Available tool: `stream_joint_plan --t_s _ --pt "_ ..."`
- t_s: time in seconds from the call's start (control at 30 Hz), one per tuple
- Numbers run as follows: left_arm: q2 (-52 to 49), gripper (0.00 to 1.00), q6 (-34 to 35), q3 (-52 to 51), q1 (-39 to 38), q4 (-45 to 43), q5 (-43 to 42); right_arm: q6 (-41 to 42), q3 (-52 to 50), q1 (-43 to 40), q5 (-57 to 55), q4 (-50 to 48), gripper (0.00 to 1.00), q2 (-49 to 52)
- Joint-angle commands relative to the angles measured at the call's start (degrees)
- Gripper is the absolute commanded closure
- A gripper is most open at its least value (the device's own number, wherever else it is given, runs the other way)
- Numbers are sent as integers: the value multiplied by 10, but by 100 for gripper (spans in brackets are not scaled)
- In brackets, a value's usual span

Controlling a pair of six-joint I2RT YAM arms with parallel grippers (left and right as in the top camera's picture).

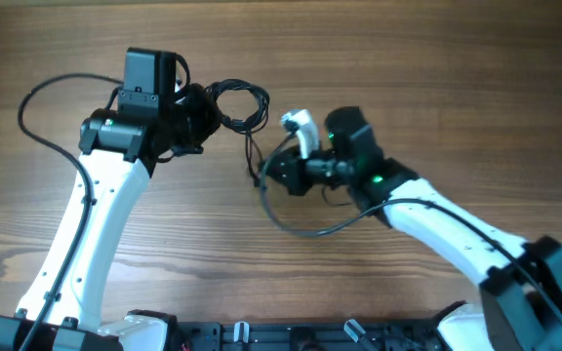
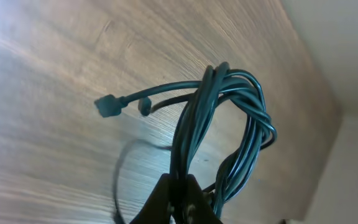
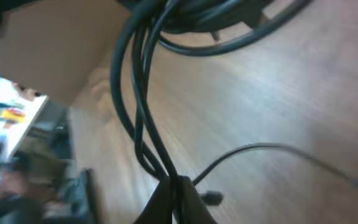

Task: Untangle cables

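Observation:
The cables (image 1: 238, 104) are thin black wires bunched in a loose coil lifted off the wood table. My left gripper (image 1: 206, 119) is shut on one side of the coil. In the left wrist view the coiled cables (image 2: 229, 118) rise from my left gripper (image 2: 179, 186), and a small plug end (image 2: 107, 106) sticks out to the left. Two strands hang from the coil down to my right gripper (image 1: 266, 174), which is shut on them. In the right wrist view those cables (image 3: 138, 106) run into my right gripper (image 3: 174, 186), with a tiny plug (image 3: 212, 198) beside it.
A thicker black arm cable (image 1: 310, 229) loops in the air from the right gripper over the right arm. Another arm cable (image 1: 42, 112) arcs at the left. The arms' base rail (image 1: 291, 336) lies along the front edge. The wood table (image 1: 457, 78) spreads around both arms.

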State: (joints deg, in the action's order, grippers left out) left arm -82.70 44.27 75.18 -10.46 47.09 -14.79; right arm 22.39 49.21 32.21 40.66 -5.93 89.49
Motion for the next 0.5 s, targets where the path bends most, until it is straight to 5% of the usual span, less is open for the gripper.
stream_joint_plan --t_s 0.0,0.13,0.2,0.23,0.27,0.3,0.33,0.4,0.47 --pt "12 96 -148 11 -3 -19 7 62 4 -55 166 -9 96 -58" --pt "12 96 -218 11 -60 -30 -12 155 4 -74 189 -144 96 -65" --pt "12 96 -201 11 -92 -49 25 151 4 -74 182 -184 96 -65" --pt "12 96 -175 11 -93 -63 31 144 4 -74 172 -165 86 -65" --pt "12 96 -138 11 -91 -84 31 107 4 -73 172 -127 62 -65" --pt "12 96 -127 11 -89 -94 31 83 4 -72 172 -103 50 -65" --pt "12 96 -94 11 -89 -110 31 20 4 -68 158 -38 17 -64" --pt "12 96 -42 11 -89 -116 31 -18 3 -61 106 22 0 -64" --pt "12 96 24 11 -89 -104 31 -18 2 -46 19 45 0 -64"
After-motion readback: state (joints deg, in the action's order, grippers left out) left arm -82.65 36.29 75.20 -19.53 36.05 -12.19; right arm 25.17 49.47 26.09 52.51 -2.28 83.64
